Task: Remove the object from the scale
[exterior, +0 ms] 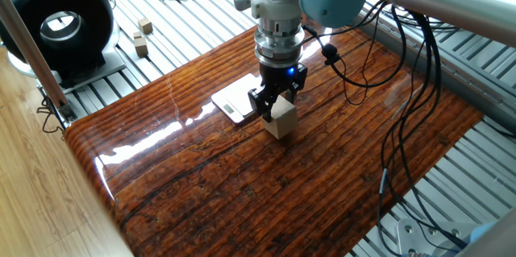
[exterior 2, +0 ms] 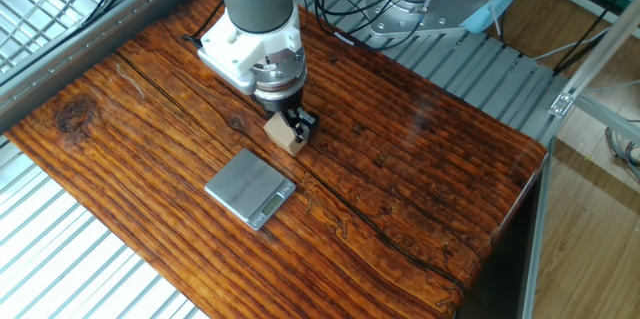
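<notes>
The gripper pinches the object, a pale wooden block, between its two dark fingers, one on each opposite side face. The object is off the scale: it sits just beside the scale, on a side adjoining the one with the display strip, with bare wood visible between them in the other fixed view. Whether the block rests on the wooden table or hangs just above it cannot be told.

Step in hand, as judged: placement and release beside the scale.
- Confirm the block's underside is flat on the table before spreading the fingers; a tilted block may tip toward the scale.
- Spread the fingers evenly so neither drags the block sideways.
- Retract straight up, away from the scale, so the fingers clear the block's top edges.

Containers: none is in use. The scale plate carries nothing. Two small tan cubes lie well apart from the scale, on the slatted metal surface near a black ring-shaped device.
</notes>
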You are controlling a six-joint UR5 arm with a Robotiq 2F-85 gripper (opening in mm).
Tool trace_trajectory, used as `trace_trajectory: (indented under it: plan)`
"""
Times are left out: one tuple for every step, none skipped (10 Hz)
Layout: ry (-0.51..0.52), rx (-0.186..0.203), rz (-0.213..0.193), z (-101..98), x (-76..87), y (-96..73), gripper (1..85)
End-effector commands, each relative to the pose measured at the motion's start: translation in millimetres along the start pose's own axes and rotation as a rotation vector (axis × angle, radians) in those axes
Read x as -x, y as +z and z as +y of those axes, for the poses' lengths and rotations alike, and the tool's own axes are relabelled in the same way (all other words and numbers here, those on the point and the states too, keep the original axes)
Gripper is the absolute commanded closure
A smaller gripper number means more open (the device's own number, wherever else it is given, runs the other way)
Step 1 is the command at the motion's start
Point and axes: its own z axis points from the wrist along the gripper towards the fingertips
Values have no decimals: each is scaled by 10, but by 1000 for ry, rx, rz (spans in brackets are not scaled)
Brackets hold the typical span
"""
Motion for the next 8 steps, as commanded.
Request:
trace_trajectory:
  plan:
    - [6, 28, 9, 62, -20, -9, 343]
    - [7, 33, 9, 74, -20, -10, 323]
    - [5, 25, 7, 54, -15, -9, 323]
    - [3, 24, 4, 50, -7, -9, 313]
    - [0, 15, -4, 28, 14, -9, 290]
    - [-5, -1, -8, -15, 24, -9, 287]
    - [-3, 8, -6, 8, 19, -9, 270]
    - [-2, 16, 7, 30, -14, -9, 260]
